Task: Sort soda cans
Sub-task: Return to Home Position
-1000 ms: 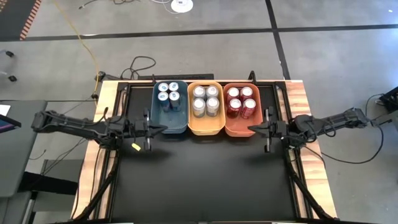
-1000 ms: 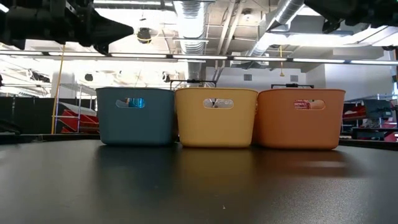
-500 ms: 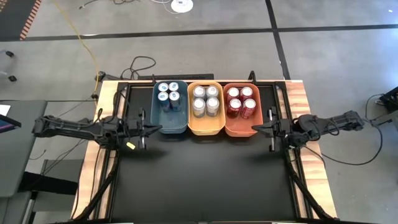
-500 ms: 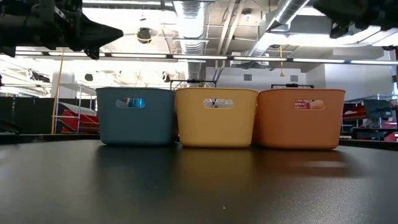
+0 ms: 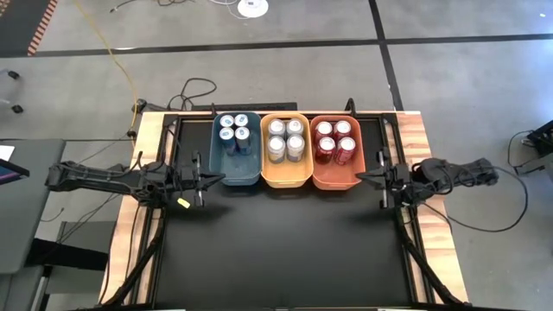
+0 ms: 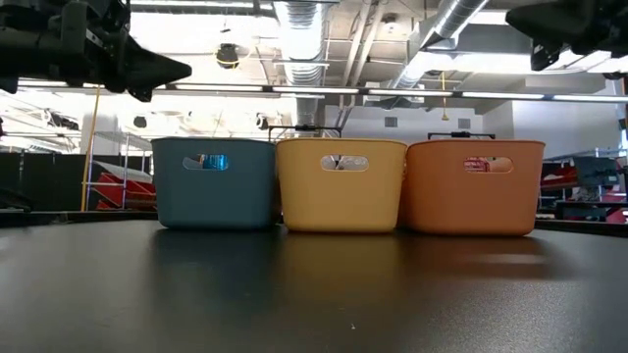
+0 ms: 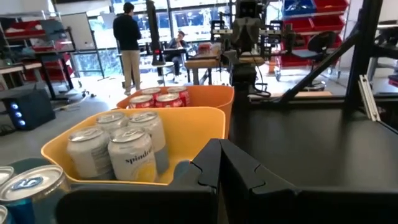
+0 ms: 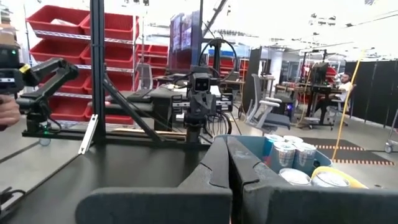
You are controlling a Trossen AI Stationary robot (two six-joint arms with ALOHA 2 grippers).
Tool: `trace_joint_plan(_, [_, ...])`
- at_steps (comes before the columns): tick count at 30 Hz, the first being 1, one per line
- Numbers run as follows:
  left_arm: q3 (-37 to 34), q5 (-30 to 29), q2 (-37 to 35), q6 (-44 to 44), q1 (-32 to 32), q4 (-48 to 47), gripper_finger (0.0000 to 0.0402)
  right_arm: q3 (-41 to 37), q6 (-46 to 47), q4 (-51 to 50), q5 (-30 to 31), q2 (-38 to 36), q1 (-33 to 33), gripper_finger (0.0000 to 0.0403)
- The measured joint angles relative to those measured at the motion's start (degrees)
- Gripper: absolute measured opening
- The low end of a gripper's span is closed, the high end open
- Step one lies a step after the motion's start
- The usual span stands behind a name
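Observation:
Three bins stand side by side at the table's far edge. The teal bin (image 5: 235, 168) holds the dark blue cans (image 5: 234, 127). The yellow bin (image 5: 287, 175) holds the silver cans (image 5: 286, 138). The orange bin (image 5: 335, 177) holds the red cans (image 5: 334, 138). All cans stand upright on the bin floors. My left gripper (image 5: 218, 179) is shut, raised just left of the teal bin's near corner, holding nothing. My right gripper (image 5: 359, 177) is shut, raised just right of the orange bin, holding nothing. The wrist views show shut fingers (image 7: 219, 149) (image 8: 227, 149) with cans beyond.
The black table top (image 5: 276, 250) stretches from the bins to the near edge. Wooden side strips (image 5: 147, 138) and dark frame posts (image 5: 384, 147) flank it. People (image 7: 129, 37) are in the room beyond the table.
Both arms have drawn back from the bins, staying raised and shut. The left gripper has moved toward the table's left edge and the right gripper toward the right edge. The bins and cans have kept still.

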Motion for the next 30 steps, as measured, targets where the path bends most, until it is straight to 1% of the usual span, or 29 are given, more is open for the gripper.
trace_joint_plan(5, [0.0, 0.0, 0.0, 0.0, 0.0, 0.2, 0.0, -0.3, 0.8, -3.7, 0.0, -4.0, 0.0, 0.0])
trace_joint_plan(7, [0.0, 0.0, 0.0, -0.4, 0.0, -0.3, 0.0, -1.5, 1.0, -1.9, 0.0, -5.1, 0.0, 0.0])
trace_joint_plan(10, [0.0, -0.3, 0.0, -1.7, 0.4, -1.3, 0.0, -4.2, 1.0, 3.5, 0.0, -5.7, -0.3, 0.0])
trace_joint_plan(14, [0.0, -0.4, 0.0, -2.8, 0.9, -1.4, 0.0, -5.4, 1.4, 4.3, 0.0, -5.7, -2.1, 0.0])
trace_joint_plan(19, [-0.7, -1.0, 0.0, -3.3, 1.4, -3.0, 0.0, -6.9, 4.5, 4.4, 0.0, -5.6, -5.6, 0.0])
trace_joint_plan(23, [-5.7, -0.9, -0.2, -4.2, 2.3, 3.6, 0.0, -7.4, 6.6, 4.6, -3.4, -5.3, -8.4, 0.0])
trace_joint_plan(24, [-6.5, -0.9, -0.3, -3.9, 2.7, 4.8, 0.0, -7.4, 6.8, 4.7, -4.0, -5.2, -8.9, 0.0])
trace_joint_plan(25, [-7.3, -0.7, -0.4, -3.9, 3.2, 7.9, 0.0, -7.4, 6.9, 4.6, -4.5, -5.2, -9.3, 0.0])
trace_joint_plan(26, [-7.2, -0.7, -0.9, -3.8, 3.7, 8.4, 0.0, -7.4, 6.9, 4.3, -4.8, -5.1, -9.6, 0.0])
trace_joint_plan(27, [-7.0, -0.1, -1.4, -3.8, 4.2, 8.5, 0.0, -7.4, 6.9, 4.2, -5.0, -5.0, -9.9, 0.0])
trace_joint_plan(30, [-6.6, 5.2, -1.9, -3.8, 5.3, 7.4, 0.0, -7.4, 6.6, 2.4, -5.7, -4.9, -10.7, 0.0])
